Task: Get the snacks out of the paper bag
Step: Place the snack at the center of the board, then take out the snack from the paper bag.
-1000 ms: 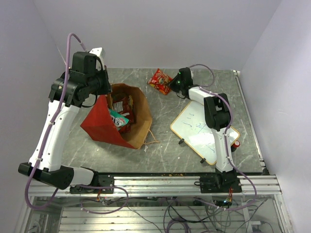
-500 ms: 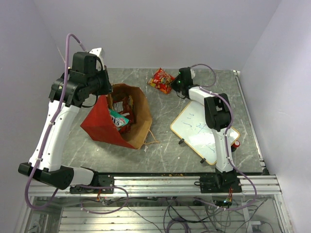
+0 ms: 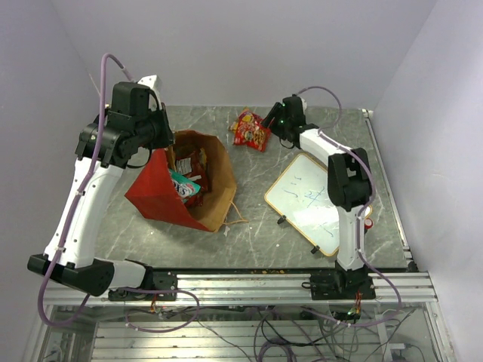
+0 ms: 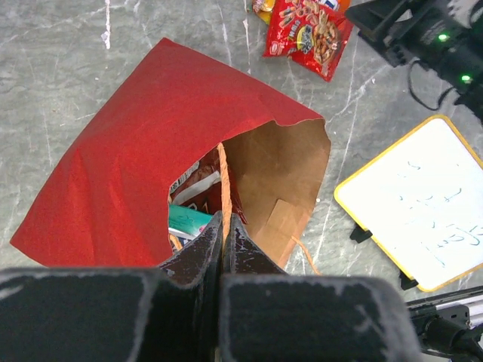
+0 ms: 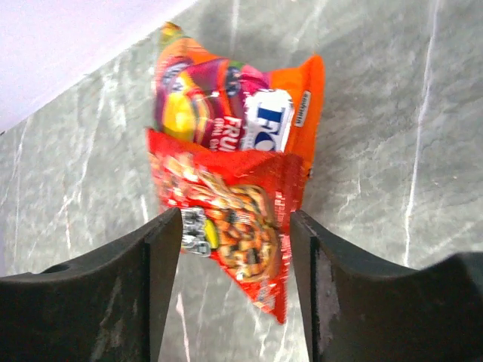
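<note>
You are partway through, by my reading. The paper bag lies on its side on the desk with its mouth gaping. Your left tool is clamped shut on the rim of that mouth, holding the edge up so the kraft inside shows.

Two snacks are already out. A red packet lies flat on the desk well beyond the bag's mouth. An orange packet touches it, partly tucked under it on the side farther from the bag. Your right tool hangs over the red packet with its fingers spread wide, one to each side of the wrapper, and it grips nothing (whether the pads brush the foil I cannot tell from the wrist view).

What is left sits inside the bag. A teal packet lies just within the mouth, close to the pinched rim, and at least one red wrapper lies deeper in behind it. I cannot tell how many more are underneath, because the bag's wall hides the bottom. The whiteboard, well apart from the bag's mouth, is no part of the job.

So I judge two out and at least two to go. The right tool will need to travel to the bag's mouth, and the teal packet looks the easiest to reach there.
</note>
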Controlling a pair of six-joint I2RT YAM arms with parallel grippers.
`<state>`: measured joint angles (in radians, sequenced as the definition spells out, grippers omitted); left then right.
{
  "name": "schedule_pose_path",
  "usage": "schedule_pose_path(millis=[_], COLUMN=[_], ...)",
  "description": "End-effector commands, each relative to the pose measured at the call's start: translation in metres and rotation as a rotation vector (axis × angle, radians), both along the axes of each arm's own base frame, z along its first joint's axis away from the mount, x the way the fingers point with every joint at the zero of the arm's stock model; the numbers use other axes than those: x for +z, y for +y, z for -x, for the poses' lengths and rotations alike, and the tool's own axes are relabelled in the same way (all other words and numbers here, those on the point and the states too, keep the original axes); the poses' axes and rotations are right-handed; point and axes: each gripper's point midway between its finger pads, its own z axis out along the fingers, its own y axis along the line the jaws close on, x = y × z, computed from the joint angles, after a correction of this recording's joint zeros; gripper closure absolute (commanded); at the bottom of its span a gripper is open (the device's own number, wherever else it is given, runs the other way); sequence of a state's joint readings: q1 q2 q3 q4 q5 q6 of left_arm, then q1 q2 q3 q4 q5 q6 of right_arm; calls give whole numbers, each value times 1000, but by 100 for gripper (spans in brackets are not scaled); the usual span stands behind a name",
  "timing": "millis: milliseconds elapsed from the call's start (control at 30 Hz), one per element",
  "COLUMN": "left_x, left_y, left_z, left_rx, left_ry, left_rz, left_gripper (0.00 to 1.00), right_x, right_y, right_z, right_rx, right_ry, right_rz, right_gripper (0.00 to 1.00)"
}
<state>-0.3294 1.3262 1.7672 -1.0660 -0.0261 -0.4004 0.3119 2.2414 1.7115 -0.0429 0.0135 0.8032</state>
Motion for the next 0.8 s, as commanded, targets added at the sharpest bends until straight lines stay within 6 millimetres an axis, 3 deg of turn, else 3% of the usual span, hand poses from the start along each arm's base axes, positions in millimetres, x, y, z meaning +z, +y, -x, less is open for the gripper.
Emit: schedule_pose_path(millis=[0, 133, 400, 500, 633, 767], left_x=[12, 8, 3, -3, -5, -5], left_y=[-4, -4, -3, -4, -13, -20], left_z=[7, 9, 10, 13, 21, 29], left_rx=[7, 18, 21, 10, -49, -86], left_ry=[-51, -41, -21, -12, -5, -4], left_rz=[63, 74, 69, 74, 102, 143], left_gripper=[93, 93, 93, 93, 93, 93], right_x=[64, 91, 86, 93, 119, 152], right_y=[-10, -15, 10, 21, 37, 64], right_z=[21, 41, 71, 82, 102, 141], right_rx=[98, 179, 398, 449, 528, 648], right_ry=[-106, -157, -168, -183, -247, -383], right_rz=[122, 187, 230, 243, 230, 202], right_gripper=[39, 33, 32, 32, 31, 32])
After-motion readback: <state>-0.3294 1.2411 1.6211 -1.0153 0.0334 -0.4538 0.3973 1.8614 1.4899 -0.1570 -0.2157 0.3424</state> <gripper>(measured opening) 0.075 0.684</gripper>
